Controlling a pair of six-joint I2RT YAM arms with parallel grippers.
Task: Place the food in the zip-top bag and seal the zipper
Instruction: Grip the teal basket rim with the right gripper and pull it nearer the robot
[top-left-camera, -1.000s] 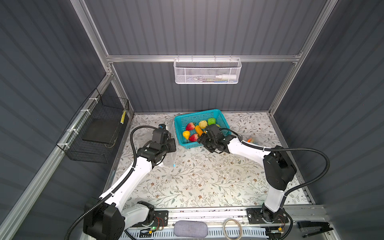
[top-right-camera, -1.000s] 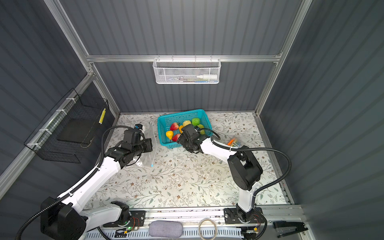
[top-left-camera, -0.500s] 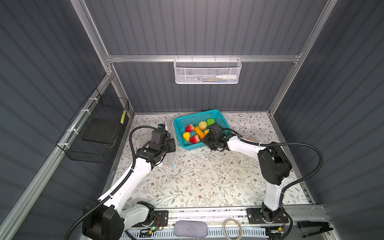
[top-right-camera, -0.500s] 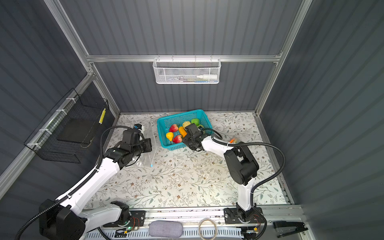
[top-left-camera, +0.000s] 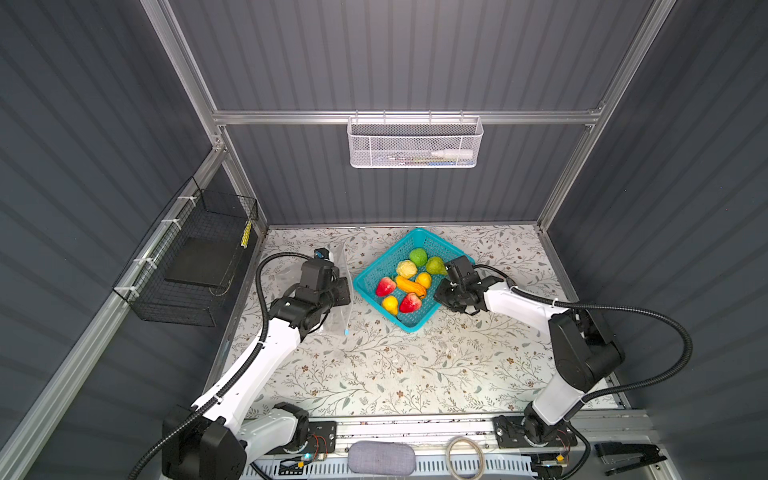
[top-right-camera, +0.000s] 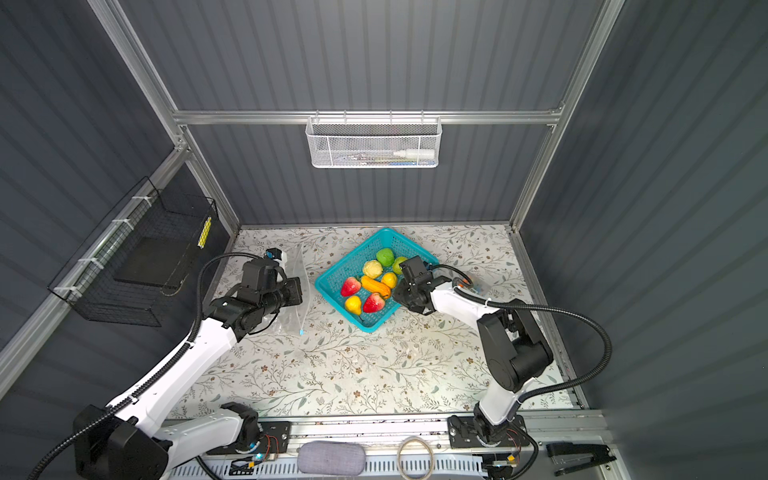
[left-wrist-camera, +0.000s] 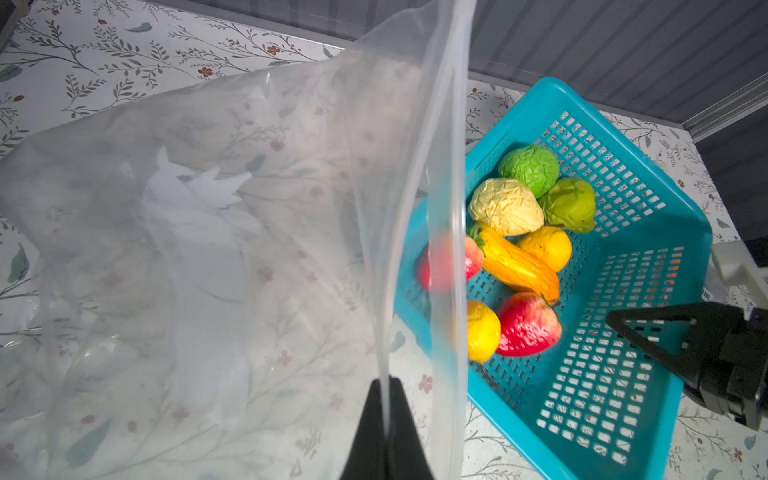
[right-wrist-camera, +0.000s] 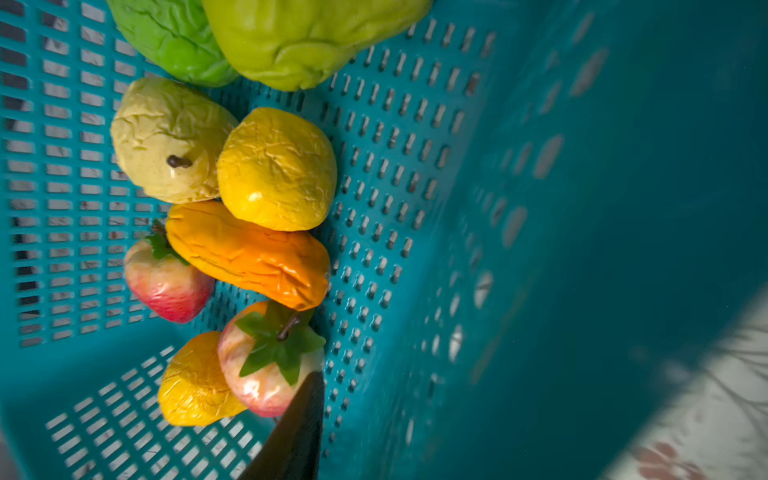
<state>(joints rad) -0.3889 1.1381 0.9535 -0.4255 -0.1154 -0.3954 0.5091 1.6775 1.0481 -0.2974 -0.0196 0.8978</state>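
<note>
Floral-printed tabletop (top-left-camera: 395, 374) covers the floor of a grey-panelled booth, seen from above in both top views. Nearest, at 6 o'clock, a grey cushion (top-left-camera: 381, 457) and a pale ring (top-left-camera: 464, 451) lie on the rail between the two arm bases.

From 7 o'clock the left arm reaches to about 10 o'clock. There the left gripper (left-wrist-camera: 385, 386) is clenched on a lip of the zip-top bag (left-wrist-camera: 208, 249). The left wrist view shows its black fingertips (left-wrist-camera: 370, 415) pressed together with clear film between them. The bag lies crinkled on the table at 9 to 10 o'clock, just beside the basket. The zipper (left-wrist-camera: 446, 208) runs as a thin clear strip beside the pinched lip. Its light-blue slider (top-left-camera: 347, 332) sits at the bag's 6 o'clock end.

The teal basket (top-left-camera: 384, 259) stands at 12 o'clock of the table, turned corner-on. All the food is in it. Two red strawberries (top-left-camera: 410, 302) and a yellow fruit (top-left-camera: 390, 304) are nearest. Behind them lie an orange piece (top-left-camera: 409, 286) and a lemon (top-left-camera: 424, 279). A pale yellow one (top-left-camera: 406, 269) and two green ones (top-left-camera: 418, 256) are farthest.

The right gripper (top-left-camera: 439, 296) is at the basket's 4 o'clock wall. The right wrist view shows one finger (right-wrist-camera: 299, 424) inside the basket, just beside a strawberry. The wall hides the other finger, so whether the jaws clamp the wall cannot be told.

Farther off, a black wire rack (top-left-camera: 195, 266) hangs at 9 o'clock. A white mesh tray (top-left-camera: 413, 143) hangs on the far wall at 12 o'clock.
</note>
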